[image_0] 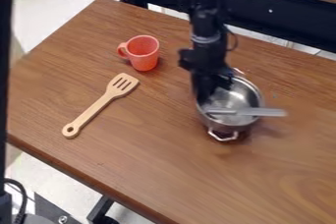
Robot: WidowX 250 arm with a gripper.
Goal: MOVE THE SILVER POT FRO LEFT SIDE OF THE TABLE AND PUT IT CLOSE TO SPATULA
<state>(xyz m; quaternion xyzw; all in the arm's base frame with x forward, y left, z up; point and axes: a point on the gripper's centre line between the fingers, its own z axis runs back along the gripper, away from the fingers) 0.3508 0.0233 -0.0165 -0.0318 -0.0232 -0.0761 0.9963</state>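
At the near side, the brown wood-grained bench (144, 169) ran back from its dark edge at the lower left. Nearest of the pot's parts was a bent metal loop handle (223, 136), pointing toward the camera. Behind it was the round silver metal pot (233, 99), right of the view's centre rather than to the left, with a grey, straight-handled utensil (263, 112) lying across its mouth and jutting out past the right rim. Whether the pot's base rested on the wood or hung just above it, I could not tell.

Well apart, on the view's left, lay the pale wooden slotted spatula (99, 104), its holed handle end nearer the camera and its head slanting away toward the pot's side.

The black claw (213, 90) hung down at the pot's far left rim, so that most of the bowl lay to its right and nearer the camera. I could not tell whether it was spread, pressed together or pinching the rim. The next move, as I judged it, called for a firm hold there and a carry leftward; the overhanging utensil might have swung or slipped out.

Farther back, beyond the spatula's head, stood the coral-red mug (143, 53), close to a straying path.
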